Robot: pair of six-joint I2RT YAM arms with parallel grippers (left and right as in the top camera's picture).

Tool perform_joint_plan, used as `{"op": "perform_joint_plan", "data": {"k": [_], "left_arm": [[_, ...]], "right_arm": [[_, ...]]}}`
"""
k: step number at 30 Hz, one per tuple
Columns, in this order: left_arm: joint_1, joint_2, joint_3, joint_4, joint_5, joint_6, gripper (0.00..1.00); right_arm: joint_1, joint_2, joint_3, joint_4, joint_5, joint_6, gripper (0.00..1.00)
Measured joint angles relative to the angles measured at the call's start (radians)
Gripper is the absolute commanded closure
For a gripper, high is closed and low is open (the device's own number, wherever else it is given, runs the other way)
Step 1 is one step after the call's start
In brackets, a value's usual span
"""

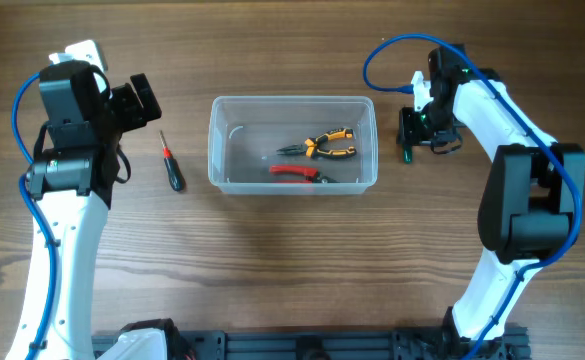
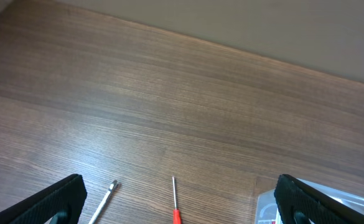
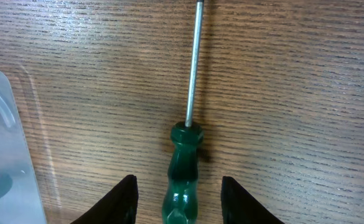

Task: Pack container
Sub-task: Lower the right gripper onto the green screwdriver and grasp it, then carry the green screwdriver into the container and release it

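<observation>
The right pincer [image 3: 178, 190] stands open astride the handle of the green screwdriver [image 3: 183, 165], its fingers clear of it. The left pincer [image 2: 178, 190] gapes wide and holds nothing. The container [image 1: 292, 99] sits mid-table [image 1: 292, 260], between both arms.

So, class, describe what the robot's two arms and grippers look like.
The left arm and right arm are white curved shells with black joint housings, each trailed by a looping blue cable. The left gripper and right gripper are black with flat fingers.
</observation>
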Motion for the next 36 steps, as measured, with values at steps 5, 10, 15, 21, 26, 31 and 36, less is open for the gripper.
{"op": "perform_joint_plan", "data": {"k": [5,10,15,21,26,31,36], "left_arm": [[0.000,0.000,0.000,0.001,0.000,0.000,0.00],[0.000,0.000,0.000,0.000,0.000,0.000,0.00],[0.000,0.000,0.000,0.000,0.000,0.000,0.00],[0.000,0.000,0.000,0.001,0.000,0.000,0.00],[0.000,0.000,0.000,0.000,0.000,0.000,0.00],[0.000,0.000,0.000,0.000,0.000,0.000,0.00],[0.000,0.000,0.000,0.000,0.000,0.000,0.00]], "right_arm": [[0.021,0.043,0.006,0.007,0.007,-0.004,0.64],[0.022,0.048,0.010,0.007,0.021,-0.005,0.83],[0.022,0.050,0.013,0.023,0.021,0.013,0.96],[0.026,0.062,0.150,-0.112,-0.021,0.012,0.96],[0.082,-0.071,0.366,-0.136,-0.080,0.012,0.96],[0.260,-0.275,0.451,-0.117,-0.178,-0.122,0.96],[0.475,-0.251,0.447,-0.181,-0.206,-0.455,0.96]]}}
